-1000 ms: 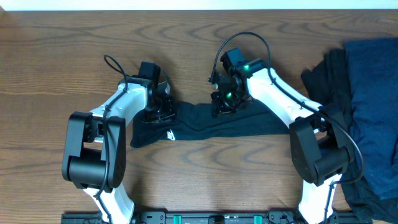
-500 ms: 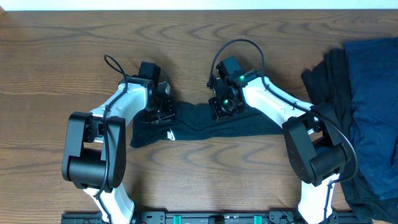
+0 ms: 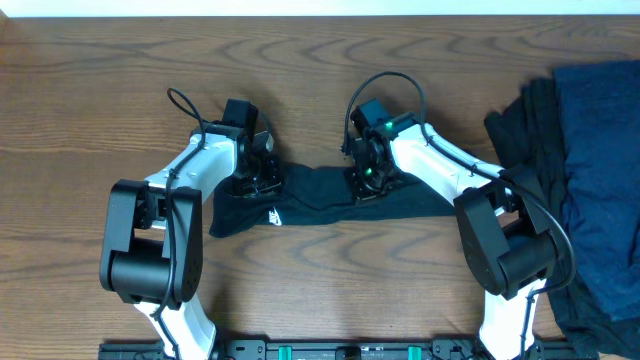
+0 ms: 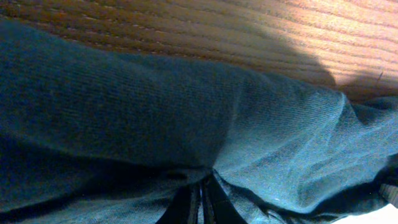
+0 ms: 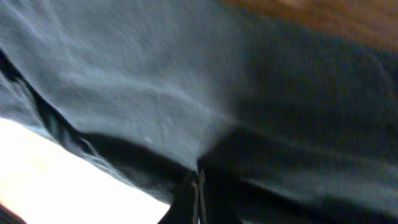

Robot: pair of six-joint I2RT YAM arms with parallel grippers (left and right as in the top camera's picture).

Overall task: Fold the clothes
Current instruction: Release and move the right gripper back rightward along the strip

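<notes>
Left claw (image 4: 200,199): fingers pressed together at the bottom of its wrist view, pinching a ridge of the tee (image 3: 320,200). Cloth fills nearly that whole view; desk (image 4: 249,31) shows only along the top.
Right claw (image 5: 198,193): likewise pinching tee cloth. Its view is blurred, and I can't identify the blown-out white patch at lower left.
Overhead: the tips of both are hidden under the wrist housings, so the grip is read from the wrist cams only.
Tee lies mid-desk as a crumpled left-right band, with a white logo (image 3: 274,215) near its left end. Sleeves and collar can't be made out.
Left claw is on the tee in from its left end, right claw near the tee's centre.
Pile (image 3: 600,150) of navy and black clothes sits at right, cut off by the frame edge and partly behind the right arm.
</notes>
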